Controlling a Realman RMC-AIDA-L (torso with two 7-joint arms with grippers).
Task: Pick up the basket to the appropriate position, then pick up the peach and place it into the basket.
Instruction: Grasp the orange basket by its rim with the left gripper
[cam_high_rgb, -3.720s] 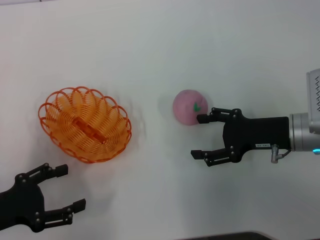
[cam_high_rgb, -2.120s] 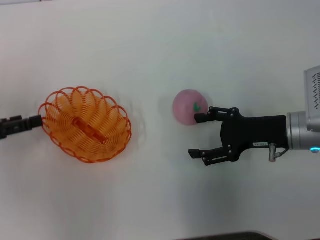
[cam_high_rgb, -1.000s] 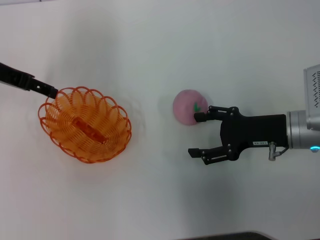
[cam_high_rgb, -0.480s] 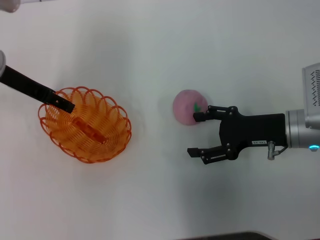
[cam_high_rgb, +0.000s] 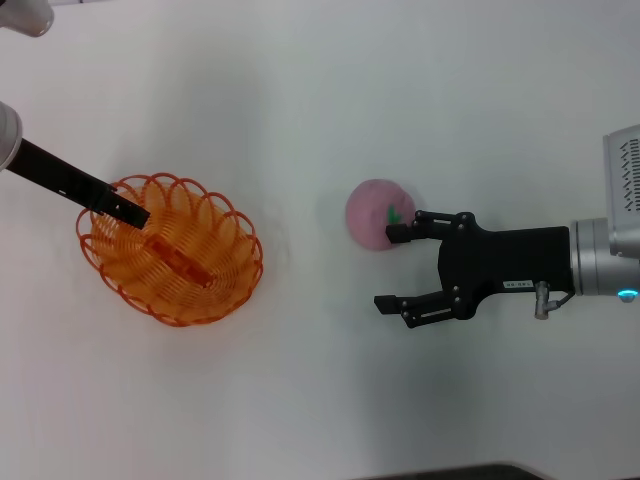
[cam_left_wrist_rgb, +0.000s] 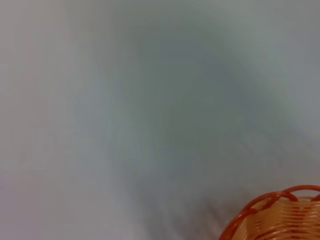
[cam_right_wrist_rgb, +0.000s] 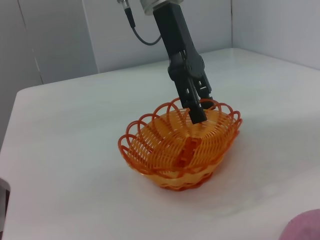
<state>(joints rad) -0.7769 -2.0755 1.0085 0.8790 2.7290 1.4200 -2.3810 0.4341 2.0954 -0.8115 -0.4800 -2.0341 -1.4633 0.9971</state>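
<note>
With the left tool (cam_high_rgb: 133, 212) straddling the rim of the basket (cam_high_rgb: 190, 290) at left of frame, apparently unclenched, a thin loop could slip free, while the right tool (cam_high_rgb: 395, 268), released, waits by the peach (cam_high_rgb: 372, 213) mid-bench (cam_high_rgb: 320, 100).

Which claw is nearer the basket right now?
The left claw is at the basket's rim, one finger reaching inside. The right claw is far off, open beside the peach.
</note>
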